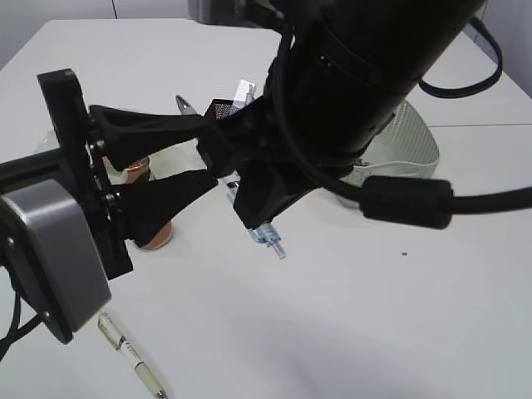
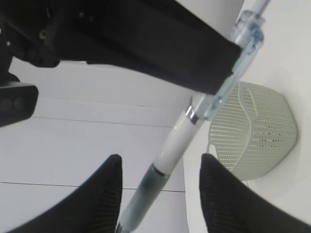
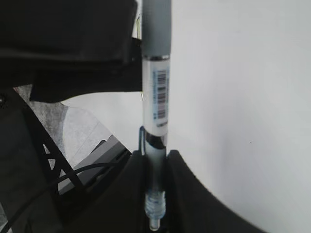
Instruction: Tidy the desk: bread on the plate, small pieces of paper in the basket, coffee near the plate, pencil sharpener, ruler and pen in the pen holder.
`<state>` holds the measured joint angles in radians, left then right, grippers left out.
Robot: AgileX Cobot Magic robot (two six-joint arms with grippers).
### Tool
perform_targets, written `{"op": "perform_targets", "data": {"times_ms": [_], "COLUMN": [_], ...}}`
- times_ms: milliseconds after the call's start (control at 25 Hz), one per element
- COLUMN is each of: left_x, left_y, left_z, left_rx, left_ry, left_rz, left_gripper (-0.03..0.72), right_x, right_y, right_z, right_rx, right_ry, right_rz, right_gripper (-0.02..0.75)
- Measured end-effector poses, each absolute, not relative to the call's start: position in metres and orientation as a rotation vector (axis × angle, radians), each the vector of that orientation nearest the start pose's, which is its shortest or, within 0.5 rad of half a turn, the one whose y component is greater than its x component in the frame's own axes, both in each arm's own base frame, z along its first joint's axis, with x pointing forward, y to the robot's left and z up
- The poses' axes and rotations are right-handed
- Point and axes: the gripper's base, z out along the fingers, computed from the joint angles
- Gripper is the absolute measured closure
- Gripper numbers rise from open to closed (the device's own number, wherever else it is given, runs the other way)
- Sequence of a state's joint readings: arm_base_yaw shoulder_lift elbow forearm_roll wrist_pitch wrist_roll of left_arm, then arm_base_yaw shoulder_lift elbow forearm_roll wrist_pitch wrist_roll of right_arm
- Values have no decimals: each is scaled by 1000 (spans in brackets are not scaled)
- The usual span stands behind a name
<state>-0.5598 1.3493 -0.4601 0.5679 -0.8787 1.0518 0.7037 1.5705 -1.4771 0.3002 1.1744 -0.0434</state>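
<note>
white pen [image 3: 156,104] is clamped in the right end effector [image 3: 154,167]; left end effector [image 2: 160,187] gapes around its barrel, untouching.

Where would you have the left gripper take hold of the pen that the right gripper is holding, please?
On the pen's white barrel, next to the grey sleeve. The right gripper pinches the clear clip end, leaving that straight, round stretch free. It runs between the fingers of the open left gripper, so I would close from both sides, squarely across the shaft.
</note>
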Motion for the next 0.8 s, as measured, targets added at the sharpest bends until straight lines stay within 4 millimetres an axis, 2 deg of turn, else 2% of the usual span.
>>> {"op": "perform_targets", "data": {"times_ms": [520, 640, 800], "left_x": [190, 190, 190], "left_y": [-165, -164, -164], "left_z": [241, 239, 239], "left_rx": [1501, 1515, 1517], "left_ry": [540, 551, 550], "left_rz": [348, 352, 355], "left_gripper": [333, 374, 475], "right_x": [228, 229, 229], "right_y": [234, 234, 235], "right_z": [346, 345, 345], "right_rx": [-938, -937, -937], "right_ry": [2657, 2656, 2659], "right_rz": [683, 683, 682], "right_gripper": [666, 666, 666]}}
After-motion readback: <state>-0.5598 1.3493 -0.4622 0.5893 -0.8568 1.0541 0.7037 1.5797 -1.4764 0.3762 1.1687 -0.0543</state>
